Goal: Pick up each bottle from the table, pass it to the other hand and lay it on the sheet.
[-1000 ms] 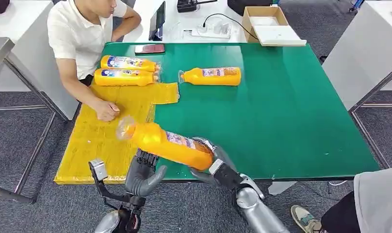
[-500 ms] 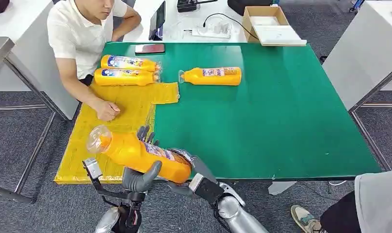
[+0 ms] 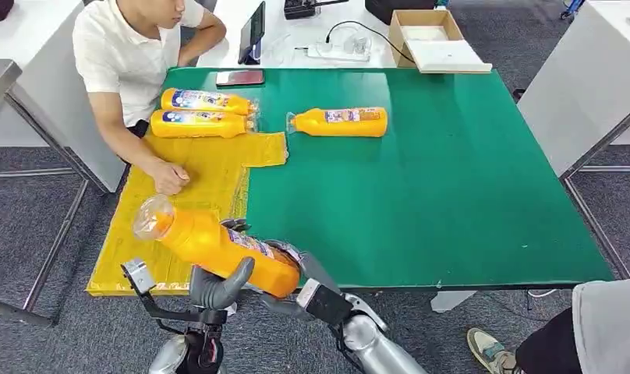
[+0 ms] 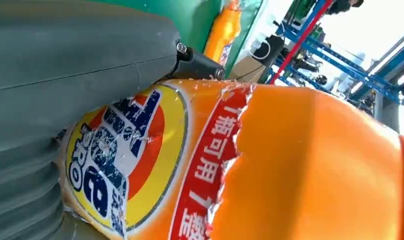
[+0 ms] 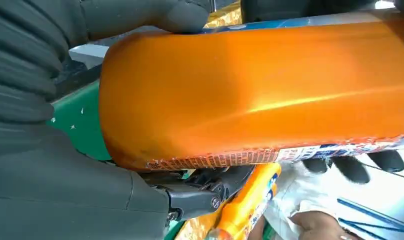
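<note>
Both hands meet at the near edge of the green table point(image 3: 452, 195): my right hand point(image 3: 296, 269) grips the base of the orange bottle point(image 3: 218, 243), my left hand point(image 3: 218, 284) wraps its middle. Bottle hides most fingers. Its cap end hangs over the yellow sheet point(image 3: 152, 234), near corner.

Orange bottle point(image 3: 218, 245), yellow sheet point(image 3: 195, 187), green table point(image 3: 421, 195).
Its label point(image 4: 125, 155) shows blue letters on yellow, perhaps with a red band.
</note>
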`<state>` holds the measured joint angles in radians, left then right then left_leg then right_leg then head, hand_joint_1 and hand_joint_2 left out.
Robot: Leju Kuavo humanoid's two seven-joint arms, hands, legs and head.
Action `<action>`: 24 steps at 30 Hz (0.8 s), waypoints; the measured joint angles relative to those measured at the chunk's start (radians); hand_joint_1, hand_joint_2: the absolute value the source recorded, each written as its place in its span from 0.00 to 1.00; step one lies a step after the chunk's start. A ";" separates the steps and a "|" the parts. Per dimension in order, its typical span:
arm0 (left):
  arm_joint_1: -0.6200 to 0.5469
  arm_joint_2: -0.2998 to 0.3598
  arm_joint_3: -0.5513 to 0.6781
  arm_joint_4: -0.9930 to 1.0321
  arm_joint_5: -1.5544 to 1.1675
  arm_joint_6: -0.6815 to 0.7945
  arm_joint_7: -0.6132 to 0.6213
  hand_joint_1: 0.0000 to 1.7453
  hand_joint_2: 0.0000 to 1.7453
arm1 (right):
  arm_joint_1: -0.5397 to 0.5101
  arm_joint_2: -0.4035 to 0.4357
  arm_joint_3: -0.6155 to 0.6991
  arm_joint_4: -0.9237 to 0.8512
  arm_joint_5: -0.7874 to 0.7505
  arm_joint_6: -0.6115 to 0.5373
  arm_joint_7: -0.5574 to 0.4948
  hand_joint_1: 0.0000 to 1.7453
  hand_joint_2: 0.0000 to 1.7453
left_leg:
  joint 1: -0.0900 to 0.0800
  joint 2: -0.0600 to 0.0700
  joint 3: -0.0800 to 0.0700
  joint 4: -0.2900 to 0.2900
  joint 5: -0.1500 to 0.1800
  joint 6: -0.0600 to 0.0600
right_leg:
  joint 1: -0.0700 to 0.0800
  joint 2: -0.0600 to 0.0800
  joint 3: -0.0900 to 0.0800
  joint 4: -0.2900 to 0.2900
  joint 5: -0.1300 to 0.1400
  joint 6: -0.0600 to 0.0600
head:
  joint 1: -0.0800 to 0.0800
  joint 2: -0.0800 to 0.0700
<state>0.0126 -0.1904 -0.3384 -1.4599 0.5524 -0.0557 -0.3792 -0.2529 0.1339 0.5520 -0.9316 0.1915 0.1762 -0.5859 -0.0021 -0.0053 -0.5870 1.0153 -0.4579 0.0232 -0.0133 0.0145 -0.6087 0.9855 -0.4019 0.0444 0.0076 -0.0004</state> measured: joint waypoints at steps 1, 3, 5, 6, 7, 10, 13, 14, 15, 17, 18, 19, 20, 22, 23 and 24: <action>0.001 0.000 0.001 -0.002 -0.001 0.000 0.000 1.00 1.00 | -0.001 0.001 0.000 0.002 0.000 0.000 0.000 0.00 0.00 | 0.000 0.000 0.000 0.000 0.000 0.000 | 0.000 0.000 0.000 0.000 0.000 0.000 | 0.000 0.000; 0.001 0.000 0.007 -0.005 -0.005 0.001 0.000 1.00 1.00 | 0.000 0.006 0.014 0.011 0.007 0.000 0.000 0.00 0.00 | 0.000 0.000 0.000 0.000 0.000 0.000 | 0.000 0.000 0.000 0.000 0.000 0.000 | 0.000 0.000; 0.000 0.001 0.008 -0.008 -0.008 0.004 0.000 1.00 1.00 | 0.005 0.006 0.021 0.013 0.007 -0.002 0.000 0.00 0.00 | 0.000 0.000 0.000 0.000 0.000 0.000 | 0.000 0.000 0.000 0.000 0.000 0.000 | 0.000 0.000; -0.001 0.001 0.010 -0.008 -0.010 0.005 0.000 1.00 1.00 | 0.007 0.006 0.022 0.013 0.007 -0.007 0.002 0.00 0.00 | 0.000 0.000 0.000 0.000 0.000 0.000 | 0.000 0.000 0.000 0.000 0.000 0.000 | 0.000 0.000; -0.003 0.001 0.013 -0.010 -0.011 0.007 0.000 1.00 1.00 | 0.011 0.005 0.023 0.013 0.008 -0.019 0.007 0.00 0.00 | 0.000 0.000 0.000 0.000 0.000 0.000 | 0.000 0.000 0.000 0.000 0.000 0.000 | 0.000 0.000; -0.008 0.010 0.026 -0.010 0.033 0.003 0.053 1.00 1.00 | 0.031 -0.002 0.022 -0.001 0.009 -0.056 0.011 0.00 0.00 | 0.000 0.000 0.000 0.000 0.000 0.000 | 0.000 0.000 0.000 0.000 0.000 0.000 | 0.000 0.000; -0.010 0.025 0.048 -0.018 0.010 0.002 0.051 1.00 1.00 | 0.067 -0.015 0.007 -0.027 0.005 -0.085 0.011 0.00 0.00 | 0.000 -0.001 0.000 0.000 0.000 0.000 | 0.000 0.000 0.000 0.000 0.000 0.000 | 0.000 0.000; -0.011 0.029 0.058 -0.019 -0.011 0.014 0.051 1.00 1.00 | 0.079 -0.019 -0.001 -0.036 0.004 -0.089 0.011 0.00 0.00 | 0.000 -0.001 0.000 0.000 0.000 0.000 | 0.000 0.000 0.000 0.000 0.000 0.000 | 0.000 0.000; -0.014 0.036 0.067 -0.021 -0.051 0.043 0.053 1.00 1.00 | 0.091 -0.025 -0.012 -0.047 0.003 -0.095 0.010 0.00 0.00 | 0.000 -0.001 0.000 0.000 0.000 0.000 | 0.000 0.000 0.000 0.000 0.000 0.000 | 0.000 0.000; -0.018 0.054 0.087 -0.021 -0.151 0.106 0.055 1.00 1.00 | 0.123 -0.035 -0.042 -0.076 0.003 -0.103 0.006 0.00 0.00 | 0.000 -0.001 0.000 0.000 0.000 0.000 | 0.000 0.000 0.000 0.000 0.000 0.000 | 0.000 0.000; -0.020 0.062 0.093 -0.020 -0.196 0.128 0.054 1.00 1.00 | 0.136 -0.039 -0.055 -0.087 0.003 -0.105 0.005 0.00 0.00 | 0.000 -0.001 0.000 0.000 0.000 0.000 | 0.000 0.000 0.000 0.000 0.000 0.000 | 0.000 0.000; -0.025 0.074 0.099 -0.020 -0.256 0.159 0.043 1.00 1.00 | 0.149 -0.045 -0.074 -0.104 0.006 -0.107 0.002 0.00 0.00 | 0.000 -0.001 0.000 0.000 0.000 0.000 | 0.000 0.000 0.000 0.000 0.000 0.000 | 0.000 0.000; -0.031 0.082 0.103 -0.019 -0.319 0.187 0.032 1.00 1.00 | 0.161 -0.050 -0.091 -0.119 0.008 -0.108 0.000 0.00 0.00 | 0.000 -0.001 0.000 0.000 0.000 0.000 | 0.000 0.000 0.000 0.000 0.000 0.000 | 0.000 0.000; -0.045 0.107 0.111 -0.016 -0.444 0.250 0.029 1.00 1.00 | 0.183 -0.057 -0.124 -0.145 0.010 -0.114 -0.006 0.00 0.00 | 0.000 -0.001 0.000 0.000 0.000 0.000 | 0.000 0.000 0.000 0.000 0.000 0.000 | 0.000 0.000; -0.051 0.119 0.114 -0.013 -0.504 0.277 0.032 1.00 1.00 | 0.193 -0.060 -0.140 -0.159 0.015 -0.119 -0.009 0.00 0.00 | 0.000 -0.001 0.000 0.000 0.000 0.000 | 0.000 0.000 0.000 0.000 0.000 0.000 | 0.000 0.000; -0.058 0.133 0.120 -0.011 -0.595 0.321 0.046 1.00 1.00 | 0.204 -0.062 -0.158 -0.174 0.024 -0.136 -0.016 0.00 0.00 | 0.000 -0.001 0.000 0.000 0.000 0.000 | 0.000 0.000 0.000 0.000 0.000 0.000 | 0.000 0.000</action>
<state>-0.0457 -0.0574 -0.2182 -1.4706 -0.0428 0.2657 -0.3330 -0.0492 0.0721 0.3936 -1.1052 0.2160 0.0399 -0.6023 -0.0022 -0.0067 -0.5874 1.0153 -0.4578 0.0233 -0.0134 0.0141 -0.6083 0.9855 -0.4019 0.0444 0.0080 -0.0004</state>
